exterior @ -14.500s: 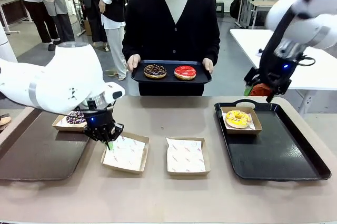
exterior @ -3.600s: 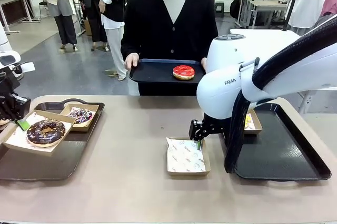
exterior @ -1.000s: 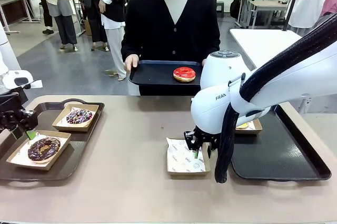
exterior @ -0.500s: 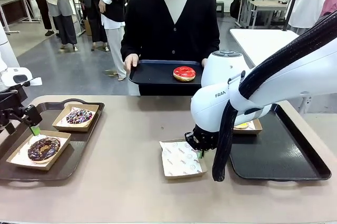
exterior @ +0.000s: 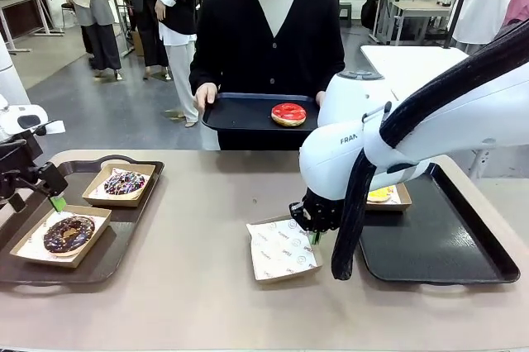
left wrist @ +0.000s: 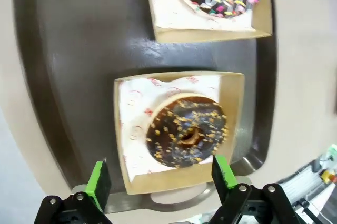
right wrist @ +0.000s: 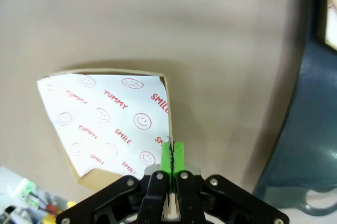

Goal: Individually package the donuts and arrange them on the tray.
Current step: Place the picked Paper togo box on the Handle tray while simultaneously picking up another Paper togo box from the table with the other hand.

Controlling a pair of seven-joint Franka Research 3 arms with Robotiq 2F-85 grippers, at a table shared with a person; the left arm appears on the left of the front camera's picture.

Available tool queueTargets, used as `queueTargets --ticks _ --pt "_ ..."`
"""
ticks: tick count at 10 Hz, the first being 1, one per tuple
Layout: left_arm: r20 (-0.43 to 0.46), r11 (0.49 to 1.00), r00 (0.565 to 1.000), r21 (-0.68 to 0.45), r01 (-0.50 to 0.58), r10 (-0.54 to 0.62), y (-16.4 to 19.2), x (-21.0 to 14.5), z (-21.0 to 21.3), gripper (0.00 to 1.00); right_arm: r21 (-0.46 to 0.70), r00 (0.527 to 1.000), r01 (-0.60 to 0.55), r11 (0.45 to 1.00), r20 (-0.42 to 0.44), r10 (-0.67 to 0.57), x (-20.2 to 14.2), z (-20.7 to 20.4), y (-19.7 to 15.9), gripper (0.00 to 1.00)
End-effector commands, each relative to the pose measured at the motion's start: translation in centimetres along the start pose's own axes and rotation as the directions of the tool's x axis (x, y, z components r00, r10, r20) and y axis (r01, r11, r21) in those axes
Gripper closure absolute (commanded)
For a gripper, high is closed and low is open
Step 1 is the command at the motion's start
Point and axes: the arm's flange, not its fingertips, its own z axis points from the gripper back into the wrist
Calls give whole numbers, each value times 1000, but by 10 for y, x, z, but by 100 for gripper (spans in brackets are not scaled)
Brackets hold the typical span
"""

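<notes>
My left gripper hangs open just above the dark chocolate donut, which lies in its paper box on the left tray. In the left wrist view that dark chocolate donut sits between and beyond my open left gripper. Behind it, the sprinkled donut rests in its own box. My right gripper is shut on the rim of the empty box; the right wrist view shows the right gripper pinching the empty box at its edge. The person's tray carries the red donut.
The right tray lies beside the empty box, with the yellow donut in a box, mostly hidden behind my right arm. The right tray's rim runs close to my right gripper. Bare tabletop lies between the two trays.
My right gripper closed on the empty box's rim and pulled it leftward, turning it. My left gripper finished opening and lifted slightly off the chocolate donut's box.
</notes>
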Motion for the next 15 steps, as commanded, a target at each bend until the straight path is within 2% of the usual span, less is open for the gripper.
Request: queueTargets --ticks 1,2,4,6,8,10,12,15 --pt "0 971 1000 -240 13 -13 1 -11 21 0 33 999 -34 999 -10 34 -17 40 -18 100" --pt "30 921 1000 -389 16 -4 6 -17 41 0 28 999 -38 999 3 38 -17 64 -21 100" --pt "86 768 996 -637 62 -8 22 -36 73 0 18 999 -34 999 -9 34 -9 103 -28 100" --pt "142 632 990 -769 96 23 46 -54 92 0 11 1000 -23 1000 -9 23 5 143 -36 100" --pt "114 542 992 -838 63 61 82 -65 96 0 7 1000 -2 1000 -11 2 24 167 -37 100" --pt "105 494 991 -868 52 81 111 -72 87 0 5 1000 4 1000 -5 -4 48 186 -32 100" --pt "88 499 990 -866 23 108 128 -78 84 0 -4 1000 10 1000 -14 -10 73 191 -24 100" --pt "117 506 985 -862 37 127 153 -98 83 0 -71 995 93 993 -16 -94 120 186 -13 100"
